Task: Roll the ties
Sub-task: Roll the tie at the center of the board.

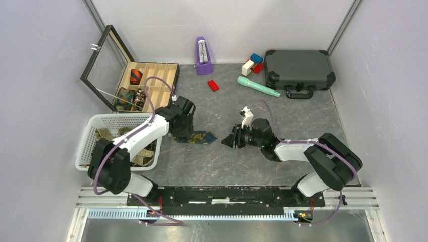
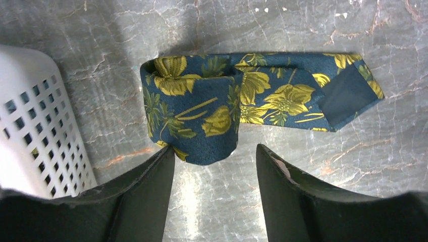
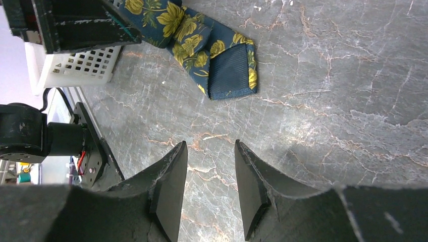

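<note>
A navy tie with yellow flowers lies on the grey marble table, between the two arms. In the left wrist view its left part is rolled into a coil and its pointed tail lies flat to the right. My left gripper is open just below the coil, its left fingertip touching the coil's lower edge. From above, that gripper stands over the tie's left end. My right gripper is open and empty, a short way from the tail, to its right in the top view.
A white basket with more ties stands by the left arm. Behind it is a wooden divided box with rolled ties and a raised glass lid. At the back are a purple metronome, a red block, a teal tool and a black case.
</note>
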Robot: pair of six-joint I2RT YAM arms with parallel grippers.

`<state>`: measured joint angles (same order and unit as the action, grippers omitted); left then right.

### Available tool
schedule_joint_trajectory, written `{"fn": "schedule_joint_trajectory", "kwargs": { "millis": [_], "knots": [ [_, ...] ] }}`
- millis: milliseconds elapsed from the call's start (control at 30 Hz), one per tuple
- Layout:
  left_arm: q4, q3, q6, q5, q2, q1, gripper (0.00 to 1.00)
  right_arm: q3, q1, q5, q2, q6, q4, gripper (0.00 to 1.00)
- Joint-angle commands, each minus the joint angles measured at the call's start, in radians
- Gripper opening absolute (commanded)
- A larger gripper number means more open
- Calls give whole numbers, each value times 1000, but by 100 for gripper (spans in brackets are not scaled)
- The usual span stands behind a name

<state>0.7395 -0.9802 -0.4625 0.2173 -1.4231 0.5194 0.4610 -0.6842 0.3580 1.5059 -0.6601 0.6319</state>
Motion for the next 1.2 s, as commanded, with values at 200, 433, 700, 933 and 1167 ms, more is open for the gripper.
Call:
{"fn": "schedule_joint_trajectory", "kwargs": {
  "millis": [200, 433, 700, 933, 1167],
  "knots": [
    [-108, -16, 75, -64, -66, -3, 56, 27, -8, -19, -18, 32, -7, 46],
    [-80, -59, 72, -53, -60, 40, 63, 64, -8, -37, -34, 62, -63, 46],
    [-3, -130, 67, 91, -34, 43, 86, 85, -8, -41, -40, 77, -92, 46],
    [27, -175, 67, 163, -93, 28, 82, 68, -8, -42, -52, 76, -91, 46],
    [-14, -200, 82, 94, -198, 27, 74, 44, -8, -52, -88, 81, -110, 46]
  ]
}}
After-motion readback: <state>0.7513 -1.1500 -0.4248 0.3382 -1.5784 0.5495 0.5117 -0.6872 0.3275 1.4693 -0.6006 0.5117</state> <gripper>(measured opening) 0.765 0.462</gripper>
